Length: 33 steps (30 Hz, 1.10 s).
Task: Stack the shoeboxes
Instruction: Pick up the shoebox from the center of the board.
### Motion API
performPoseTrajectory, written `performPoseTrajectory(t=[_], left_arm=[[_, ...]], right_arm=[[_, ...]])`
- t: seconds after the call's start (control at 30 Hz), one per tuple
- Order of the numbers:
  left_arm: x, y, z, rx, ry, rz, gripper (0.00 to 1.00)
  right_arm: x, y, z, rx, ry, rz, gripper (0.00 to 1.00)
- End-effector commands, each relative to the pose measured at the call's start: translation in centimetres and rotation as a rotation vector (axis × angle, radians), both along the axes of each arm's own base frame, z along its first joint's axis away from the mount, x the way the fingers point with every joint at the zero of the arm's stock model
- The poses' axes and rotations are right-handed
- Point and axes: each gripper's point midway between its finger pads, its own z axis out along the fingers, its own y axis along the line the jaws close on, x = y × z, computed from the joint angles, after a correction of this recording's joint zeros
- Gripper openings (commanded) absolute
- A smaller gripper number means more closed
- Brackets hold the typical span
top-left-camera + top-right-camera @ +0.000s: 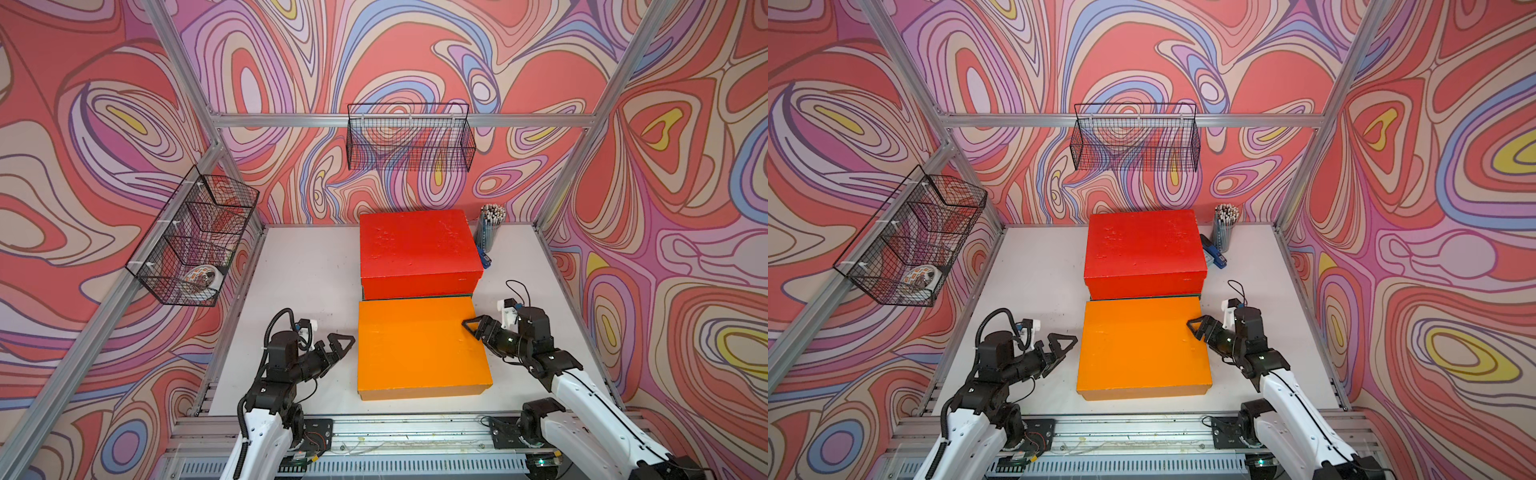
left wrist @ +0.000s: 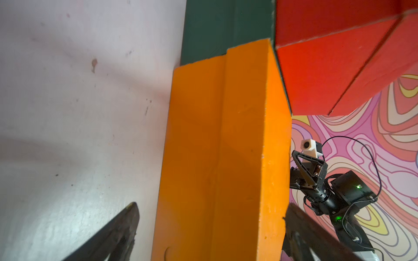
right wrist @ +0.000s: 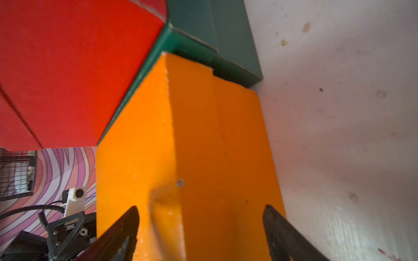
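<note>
The orange shoebox (image 1: pixel 419 345) (image 1: pixel 1142 345) lies flat on the white table (image 1: pixel 303 274), nearest the arms. Right behind it the red shoebox (image 1: pixel 415 249) (image 1: pixel 1142 249) sits on the dark green shoebox (image 1: pixel 415 297) (image 1: pixel 1142 296), which shows only as a thin strip. My left gripper (image 1: pixel 338 353) (image 2: pixel 212 205) is open at the orange shoebox's (image 2: pixel 221 146) left wall, fingers spanning its height. My right gripper (image 1: pixel 473 330) (image 3: pixel 201 207) is open at the right wall (image 3: pixel 192 146) near the far corner, one finger over the lid. Neither holds anything.
A cup of pencils (image 1: pixel 490 226) and a blue stapler (image 1: pixel 483 257) stand just right of the red shoebox. A wire basket (image 1: pixel 409 141) hangs on the back wall. Another wire basket (image 1: pixel 195 241) on the left frame holds a tape roll (image 1: pixel 201 280).
</note>
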Motion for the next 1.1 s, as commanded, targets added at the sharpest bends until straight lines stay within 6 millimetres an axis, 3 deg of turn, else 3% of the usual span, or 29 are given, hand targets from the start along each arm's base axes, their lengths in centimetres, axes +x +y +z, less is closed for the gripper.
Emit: performPoseTrajectory(t=[0.0, 0.43, 0.7, 0.87, 1.07], left_arm=[[0.5, -1.2, 0.9, -0.019, -0.063, -0.030, 1.00], [1.8, -4.9, -1.0, 0.032, -0.014, -0.113, 1.00], [1.2, -7.2, -0.8, 0.058, -0.001, -0.162, 0.90], [0.6, -7.2, 1.0, 0.063, -0.018, -0.160, 0.88], [-0.5, -6.8, 5.3, 0.067, -0.081, -0.153, 0.88]], right_arm=[[0.4, -0.2, -0.6, -0.011, -0.013, -0.033, 0.86], [0.6, 2.3, -0.5, -0.033, -0.003, -0.003, 0.81], [0.3, 4.4, -0.2, -0.040, 0.003, 0.034, 0.76], [-0.1, 6.0, 1.3, -0.037, -0.014, 0.068, 0.74], [-0.8, 8.3, 4.1, -0.024, -0.048, 0.121, 0.73]])
